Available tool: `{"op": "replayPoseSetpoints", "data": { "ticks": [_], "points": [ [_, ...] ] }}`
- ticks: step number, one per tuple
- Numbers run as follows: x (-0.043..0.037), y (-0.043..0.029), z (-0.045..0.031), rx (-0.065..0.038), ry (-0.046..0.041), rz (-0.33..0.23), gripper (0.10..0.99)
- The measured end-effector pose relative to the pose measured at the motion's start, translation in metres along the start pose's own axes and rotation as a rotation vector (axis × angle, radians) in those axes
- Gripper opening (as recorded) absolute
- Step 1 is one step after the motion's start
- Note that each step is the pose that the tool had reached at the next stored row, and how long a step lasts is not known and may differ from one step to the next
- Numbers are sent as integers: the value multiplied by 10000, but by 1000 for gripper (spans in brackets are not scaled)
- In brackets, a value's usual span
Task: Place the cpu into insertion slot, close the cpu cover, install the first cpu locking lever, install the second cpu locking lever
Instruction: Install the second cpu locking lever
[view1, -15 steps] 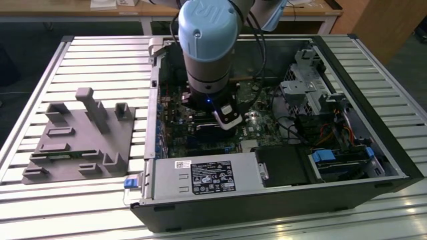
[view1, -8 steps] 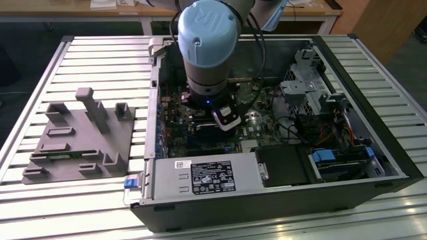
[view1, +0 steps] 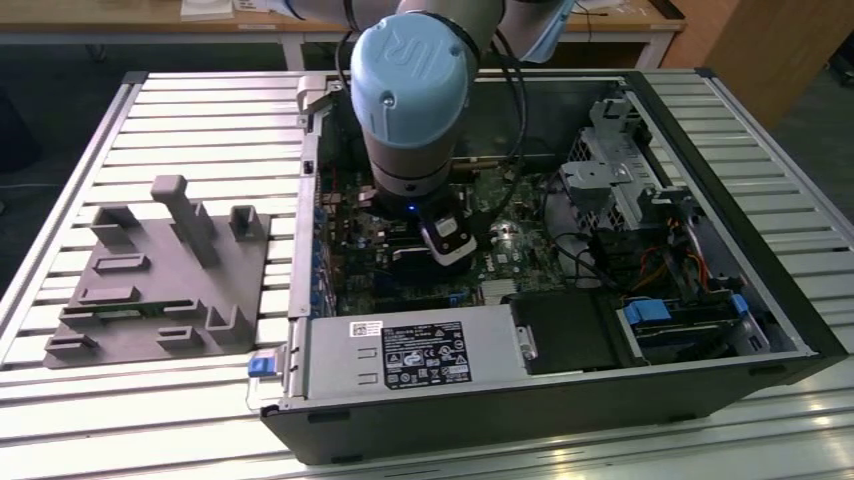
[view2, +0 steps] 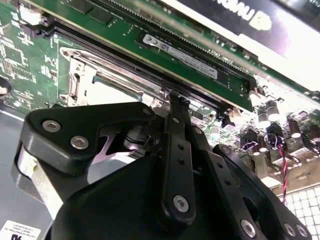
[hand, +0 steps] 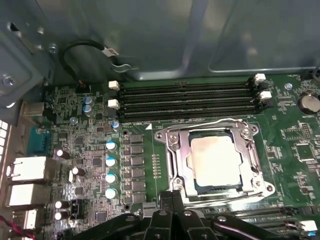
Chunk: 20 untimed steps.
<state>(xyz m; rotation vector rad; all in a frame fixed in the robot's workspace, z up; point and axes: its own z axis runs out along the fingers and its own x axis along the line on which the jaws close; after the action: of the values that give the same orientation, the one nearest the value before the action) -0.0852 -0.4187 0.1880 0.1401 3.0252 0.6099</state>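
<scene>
The black pincer (hand: 172, 200), fingers pressed together, hovers beside the thin, stiff silvery metal cpu cover (hand: 175, 165), already down over the fragile silvery-grey square cpu (hand: 216, 160).

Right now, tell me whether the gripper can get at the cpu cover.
Probably yes: the gripper sits at the edge of the cpu cover, closed over the cpu, with nothing between them.

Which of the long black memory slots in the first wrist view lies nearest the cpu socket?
The memory slot bordering the cpu cover; the other slots lie farther off, toward the metal case wall.
</scene>
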Motion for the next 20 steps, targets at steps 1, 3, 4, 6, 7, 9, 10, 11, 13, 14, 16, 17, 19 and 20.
{"op": "replayPoseSetpoints", "data": {
  "ticks": [1, 3, 4, 6, 7, 9, 10, 11, 13, 14, 16, 17, 19, 20],
  "points": [
    [3, -3, 7, -46, 5, 2, 106],
    [7, -8, 19, -102, 8, 5, 106],
    [8, -9, 23, -115, 8, 8, 106],
    [9, -13, 30, -124, 9, 8, 106],
    [9, -14, 35, -123, 9, 9, 106],
    [9, -19, 45, -121, 11, 9, 106],
    [10, -20, 46, -120, 11, 9, 106],
    [10, -20, 46, -116, 11, 9, 106],
    [9, -17, 38, -105, 10, 8, 106],
    [8, -9, 23, -112, 8, 7, 106],
    [6, 14, -30, -112, 7, 8, 106],
    [4, 27, -62, -109, 8, 9, 106],
    [-3, 52, -122, -106, 9, 8, 106],
    [-8, 64, -149, -102, 8, 8, 106]
  ]
}}
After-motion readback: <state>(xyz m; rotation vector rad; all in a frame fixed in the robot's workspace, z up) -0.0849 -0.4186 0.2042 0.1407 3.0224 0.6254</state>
